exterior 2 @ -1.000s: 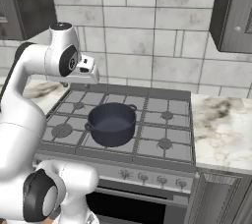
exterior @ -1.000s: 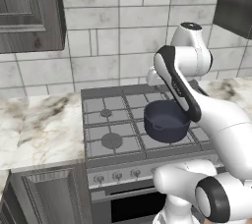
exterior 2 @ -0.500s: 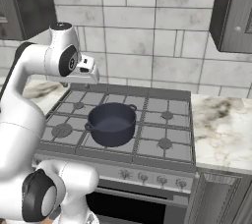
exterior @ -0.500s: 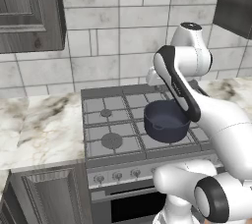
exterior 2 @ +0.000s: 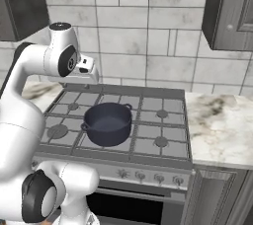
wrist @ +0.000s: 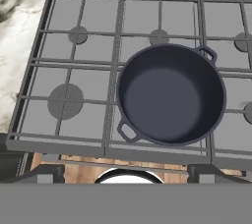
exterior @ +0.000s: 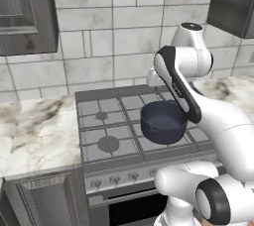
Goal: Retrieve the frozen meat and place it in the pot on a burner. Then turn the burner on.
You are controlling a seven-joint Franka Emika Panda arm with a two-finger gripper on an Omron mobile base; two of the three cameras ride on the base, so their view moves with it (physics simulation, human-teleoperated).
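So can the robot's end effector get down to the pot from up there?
Probably yes. The pot sits uncovered on the stove, looks empty, and nothing stands between it and the open end effector above the front of the stove.

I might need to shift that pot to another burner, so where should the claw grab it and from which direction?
Probably the rim of the pot, coming straight down from above. It stands upright and empty, so one finger can drop inside the wall and one outside. The two side handles, one at the near left and one at the far right, look small, so a plain rim section between them seems safer.
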